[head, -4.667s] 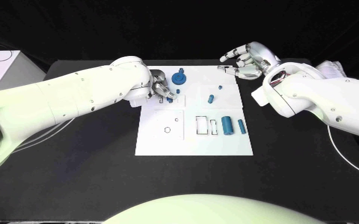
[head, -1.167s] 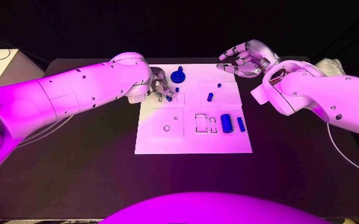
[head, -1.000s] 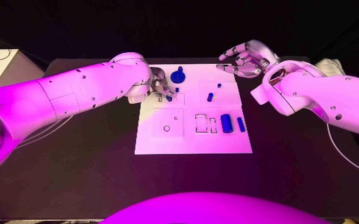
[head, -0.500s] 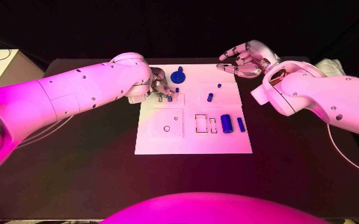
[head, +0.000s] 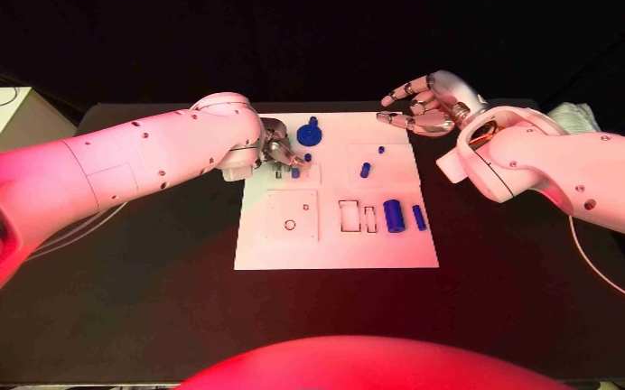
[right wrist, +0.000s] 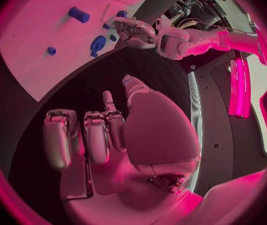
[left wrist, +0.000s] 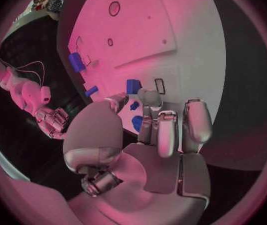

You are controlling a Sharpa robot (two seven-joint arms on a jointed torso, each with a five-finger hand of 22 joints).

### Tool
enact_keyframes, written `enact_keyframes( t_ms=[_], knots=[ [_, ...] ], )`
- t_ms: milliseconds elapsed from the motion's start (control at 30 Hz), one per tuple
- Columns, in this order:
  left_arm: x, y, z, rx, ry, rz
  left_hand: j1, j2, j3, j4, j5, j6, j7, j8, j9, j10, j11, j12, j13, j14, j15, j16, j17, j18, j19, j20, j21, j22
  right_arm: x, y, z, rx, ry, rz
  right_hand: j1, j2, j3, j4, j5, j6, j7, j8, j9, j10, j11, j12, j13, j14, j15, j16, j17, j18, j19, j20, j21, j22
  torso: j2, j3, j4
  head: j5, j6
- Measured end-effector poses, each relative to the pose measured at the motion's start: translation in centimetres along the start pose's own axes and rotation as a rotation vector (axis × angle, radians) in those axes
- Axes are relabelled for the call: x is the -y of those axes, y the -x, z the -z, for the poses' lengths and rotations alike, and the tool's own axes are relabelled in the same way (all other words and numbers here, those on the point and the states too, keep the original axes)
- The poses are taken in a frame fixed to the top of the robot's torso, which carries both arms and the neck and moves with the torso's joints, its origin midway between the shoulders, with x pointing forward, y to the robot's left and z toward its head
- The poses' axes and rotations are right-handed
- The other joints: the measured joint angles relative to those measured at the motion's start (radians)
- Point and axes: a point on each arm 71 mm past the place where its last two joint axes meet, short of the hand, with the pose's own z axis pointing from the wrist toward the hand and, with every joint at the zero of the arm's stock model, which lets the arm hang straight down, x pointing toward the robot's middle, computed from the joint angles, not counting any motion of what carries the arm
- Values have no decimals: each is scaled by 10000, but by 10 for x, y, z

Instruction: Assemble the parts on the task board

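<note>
The left hand [head: 277,153] hovers by a small blue part [left wrist: 133,86] over the task board's [head: 339,250] far-left corner; likely light, rigid and slippery, best pinched at its sides, while the right hand [head: 427,106] hovers loosely curled, empty.

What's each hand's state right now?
Left hand: over the white task board, fingers by small blue parts; grip cannot be told.
Right hand: open, empty.
</note>
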Motion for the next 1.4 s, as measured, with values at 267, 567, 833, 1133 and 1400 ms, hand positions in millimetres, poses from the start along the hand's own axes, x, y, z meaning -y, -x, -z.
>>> enact_keyframes(
  t_ms=[267,567,833,1133,1400],
  knots=[
    [-2,-3,4,31,-108,165,0,0,0,0,0,-8,3,-58,-1,1,0,0,13,0,0,-9,0,0,-3,3,0,-2,1,0,0,11,-18,7,-52,52,0,0,0,0,0,0,0,0,0,0,0,0,0,0,-1,-1,0,0,-46,-1,-6,-7,2,1,45],
    [-4,0,18,123,-430,561,0,1,-236,-12,0,-381,127,-324,-159,-321,142,-213,-350,2,111,-232,0,0,-301,59,-207,-387,4,3,-1,73,-90,44,-52,52,0,0,0,0,0,0,-8,0,0,0,0,0,0,0,-1,0,0,0,-46,7,-30,-1,9,-5,143],
    [-4,5,31,326,-712,769,182,182,-568,-15,41,-1142,556,-1506,-1074,-686,464,-253,-511,21,431,-310,0,0,-423,228,-273,-488,7,5,-1,136,-164,80,-52,52,0,0,0,0,0,0,-8,0,0,0,0,0,0,0,-1,0,0,0,-46,7,-28,-1,18,11,174],
    [-1,4,41,423,-968,869,869,365,-846,-46,147,-1481,920,-2837,-2499,-713,792,-48,-565,36,716,-310,0,0,-354,541,-273,-382,10,5,-1,142,-224,83,-52,52,0,0,0,0,0,0,-8,0,0,0,0,0,0,0,-2,0,0,0,-46,6,-5,5,18,42,198],
    [-4,3,42,431,-958,919,1310,360,-855,-56,152,-1395,1006,-3229,-3140,-799,878,-38,-670,36,788,-310,0,-1,-355,610,-273,-352,11,5,-1,148,-253,81,-52,52,0,0,0,0,0,0,-7,0,0,0,0,0,0,-40,-2,0,0,0,-46,4,-4,6,16,62,176]
  ],
)
